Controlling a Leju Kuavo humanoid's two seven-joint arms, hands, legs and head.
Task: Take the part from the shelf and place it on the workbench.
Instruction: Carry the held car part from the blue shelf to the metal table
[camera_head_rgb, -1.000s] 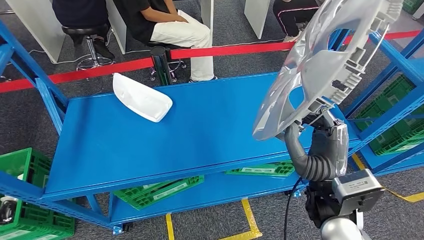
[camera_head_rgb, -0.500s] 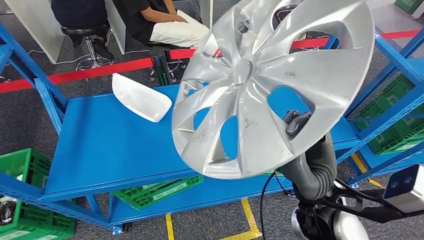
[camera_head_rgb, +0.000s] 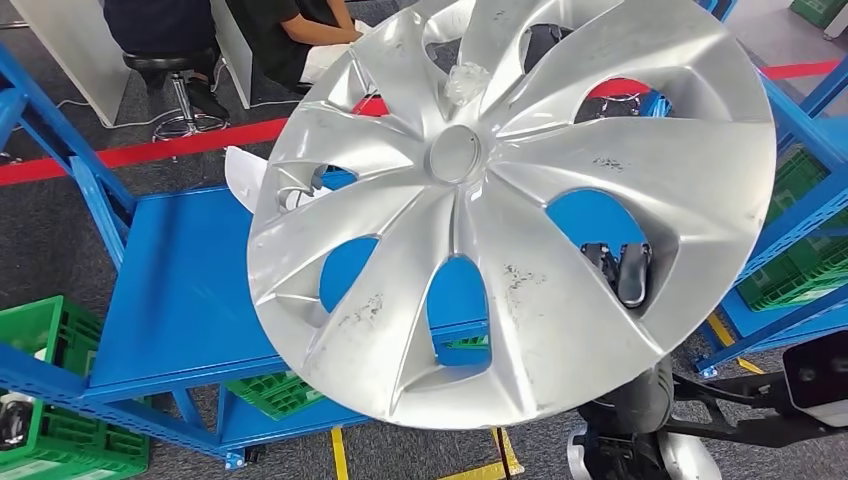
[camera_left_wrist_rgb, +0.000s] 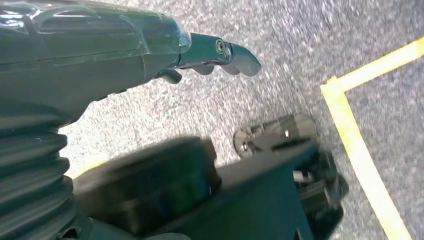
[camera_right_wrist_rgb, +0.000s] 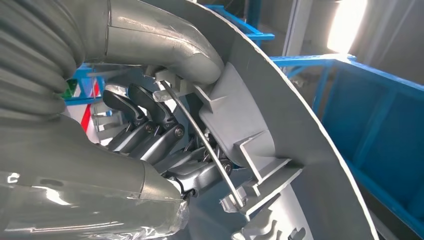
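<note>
**Wheel cover held up over the blue surface**

Grey carpet floor (camera_head_rgb: 60, 250) runs under a blue metal surface (camera_head_rgb: 190, 300), with a red barrier tape (camera_head_rgb: 150, 150) stretched behind it and seated people (camera_head_rgb: 290, 40) beyond the tape. Green crates (camera_head_rgb: 50, 400) sit low at the left end and more show under the surface and in the blue rack (camera_head_rgb: 800, 230) at the right. A white curved part (camera_head_rgb: 240, 170) lies at the far edge of the surface, mostly hidden behind what I carry.

My right hand (camera_head_rgb: 620, 270) grips the silver wheel cover (camera_head_rgb: 500, 200) from its back side. In the head view the cover faces me, tilted, raised above the near right part of the surface and not touching it; my dark fingers (camera_head_rgb: 632, 275) poke through one of its openings low on the right, and my arm comes up from beneath its lower rim. In the right wrist view, the right hand (camera_right_wrist_rgb: 165, 125) has its thick grey thumb (camera_right_wrist_rgb: 165, 45) pressed over the ribbed inner wall of the wheel cover (camera_right_wrist_rgb: 300, 165), while the darker fingers (camera_right_wrist_rgb: 145, 110) are curled in behind the wire retaining ring (camera_right_wrist_rgb: 205, 145) and the clips.

My left hand (camera_left_wrist_rgb: 210, 55) hangs over the carpet beside yellow floor tape (camera_left_wrist_rgb: 360, 150). It holds nothing, its fingers lying close together and only slightly bent; how far apart they are I cannot tell.
</note>
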